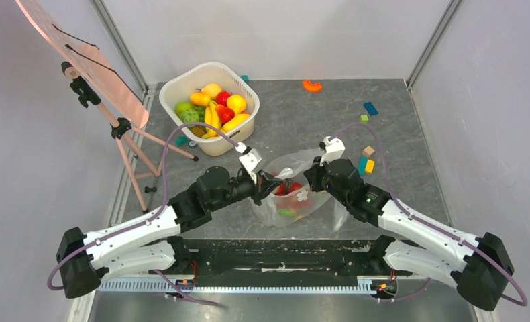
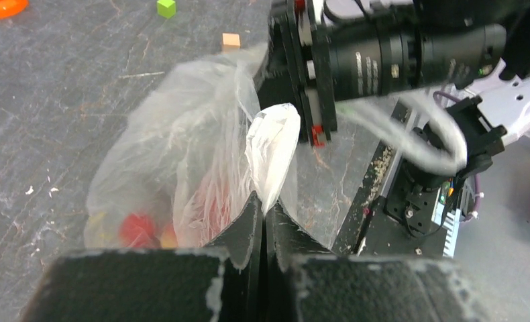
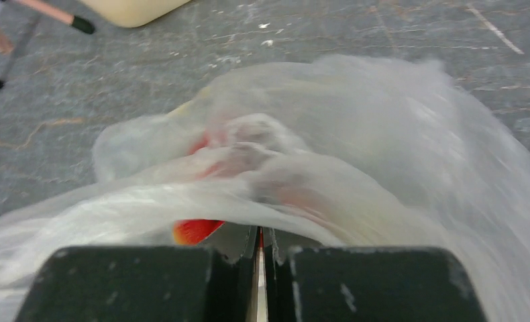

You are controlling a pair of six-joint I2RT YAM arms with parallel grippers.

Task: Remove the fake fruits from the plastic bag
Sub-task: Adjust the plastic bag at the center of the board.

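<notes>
**Plastic bag** (image 1: pixel 307 201): clear and crinkled. It sat on the grey surface (image 1: pixel 302 127) near the front edge, between the two arms, with its top gathered upward and held from both sides.

**Fake fruits** (image 1: pixel 290 190): some inside the bag and mostly red, with a yellow and a green glimpse low down. The film blurred their outlines, so no count could be taken. The left wrist view showed one red piece (image 2: pixel 136 228) through the bag wall.

**Left jaws:** pressed together, pinching a white twisted fold of the bag's film on its left side.

**Right jaws:** pressed together at the bag's right side, with a pale sliver of film in the seam and more film draped over the tips.

**White tub** (image 1: pixel 175 84): stood rear left, well apart from the bag, and held a banana bunch (image 1: pixel 212 119) with other fruit.

**Toy blocks** (image 1: pixel 370 108): scattered loose on the right of the surface.

**Easel** (image 1: pixel 125 127): stood at the far left.
</notes>
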